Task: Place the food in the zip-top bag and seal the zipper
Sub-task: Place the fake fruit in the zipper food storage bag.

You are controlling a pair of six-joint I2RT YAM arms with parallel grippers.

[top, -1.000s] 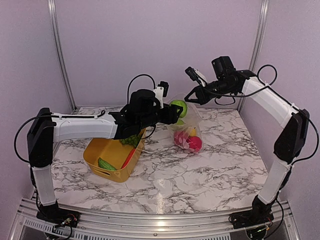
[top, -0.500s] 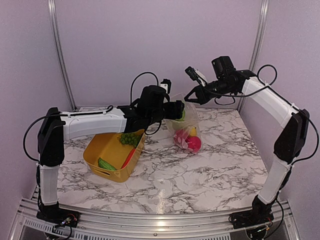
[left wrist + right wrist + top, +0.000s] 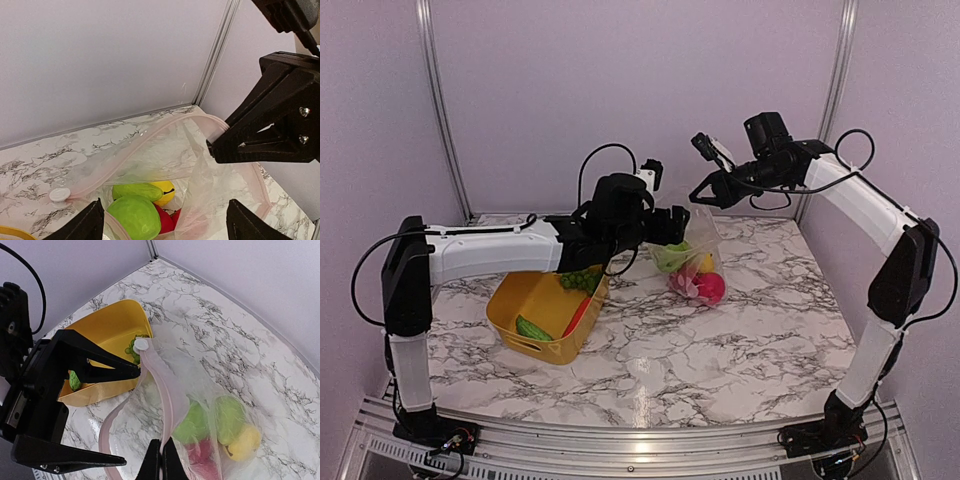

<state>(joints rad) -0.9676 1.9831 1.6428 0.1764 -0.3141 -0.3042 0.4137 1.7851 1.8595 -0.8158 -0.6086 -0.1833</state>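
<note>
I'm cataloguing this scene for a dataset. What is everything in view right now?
zip-top bag: one, clear, held up by its mouth, far centre
zipper: one, pale pink, along the bag's mouth
food in the bag: two green, one yellow, at least one red, at its bottom
bin: one, yellow, left of the bag
food in the bin: green grapes, one green piece, one red piece
table: one, white marble
left pincer: one, black, open over the bag's mouth
right pincer: one, black, shut on the zipper
</note>
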